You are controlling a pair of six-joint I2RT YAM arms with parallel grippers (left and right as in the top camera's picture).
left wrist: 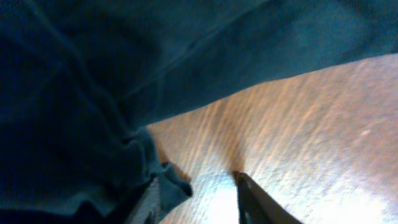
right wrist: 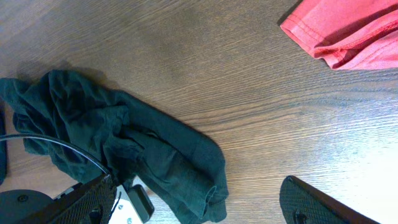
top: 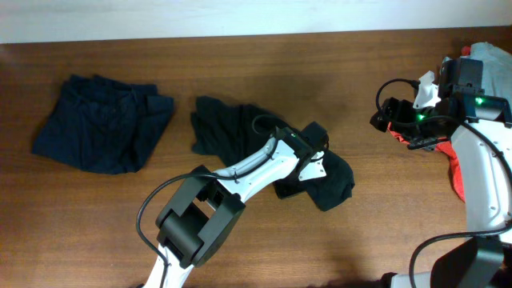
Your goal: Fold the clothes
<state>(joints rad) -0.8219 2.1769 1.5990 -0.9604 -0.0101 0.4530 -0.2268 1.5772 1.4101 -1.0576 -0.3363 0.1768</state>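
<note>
A very dark T-shirt (top: 240, 128) lies crumpled mid-table, one end trailing to the lower right (top: 332, 186). My left gripper (top: 309, 164) is down on that end. In the left wrist view, dark cloth (left wrist: 93, 81) fills the upper left and a hem flap drapes over the left finger (left wrist: 149, 205). The left gripper (left wrist: 199, 180) stands open, with bare wood showing between its fingers. My right gripper (top: 386, 117) hovers at the right, away from the shirt. Its own view shows the right gripper (right wrist: 198, 183) wide open and empty, high above the table.
A dark navy garment (top: 100, 124) lies bunched at the left. A red garment (top: 458, 172) (right wrist: 348, 31) and a light grey-blue one (top: 492, 56) sit at the far right beside the right arm. The wooden table (top: 320, 72) has a white wall along its back edge.
</note>
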